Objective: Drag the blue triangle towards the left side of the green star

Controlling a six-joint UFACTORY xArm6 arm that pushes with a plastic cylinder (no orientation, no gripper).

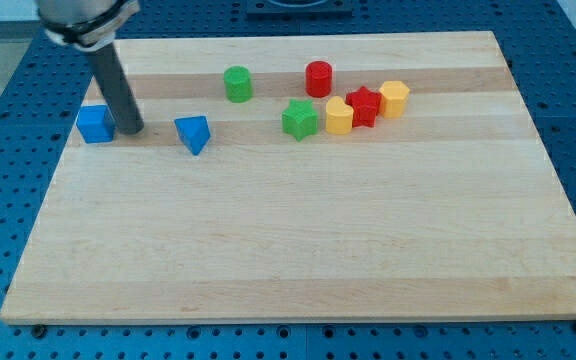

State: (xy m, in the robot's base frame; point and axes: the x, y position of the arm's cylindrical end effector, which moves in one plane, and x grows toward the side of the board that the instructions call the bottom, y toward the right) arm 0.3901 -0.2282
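Note:
The blue triangle point(194, 133) lies on the wooden board at the view's upper left. The green star point(299, 119) sits to its right, about a hand's width away. My tip point(131, 130) rests on the board left of the blue triangle, with a clear gap between them, and right beside a blue cube point(95, 124) on its left. The dark rod rises from the tip toward the view's top left.
A green cylinder point(237, 83) and a red cylinder point(318, 78) stand above the star. Right of the star are a yellow block point(339, 116), a red star point(364, 105) and another yellow block point(394, 98). The board's left edge point(63, 170) is near.

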